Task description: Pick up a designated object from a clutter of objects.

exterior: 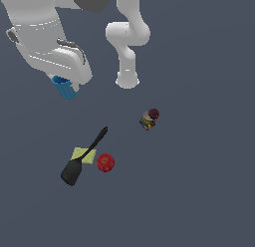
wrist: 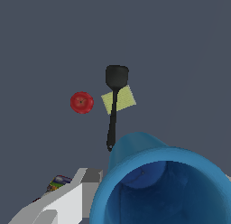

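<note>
The designated object, a bright-blue ribbed cup (exterior: 65, 87), hangs under the white hand at the exterior view's upper left, with my gripper (exterior: 63, 82) shut on it. In the wrist view the cup (wrist: 158, 182) fills the near foreground, open mouth toward the camera, with one grey-white finger (wrist: 67, 201) against its side; the other finger is hidden. The rest of the clutter of objects lies on the floor well away from the cup.
A black spatula (exterior: 82, 159) lies across a yellow-green flat square (exterior: 78, 153), with a red round object (exterior: 105, 162) beside them. A dark-lidded jar with a colourful label (exterior: 149, 119) lies further toward the exterior view's right. The arm's base (exterior: 127, 77) stands behind.
</note>
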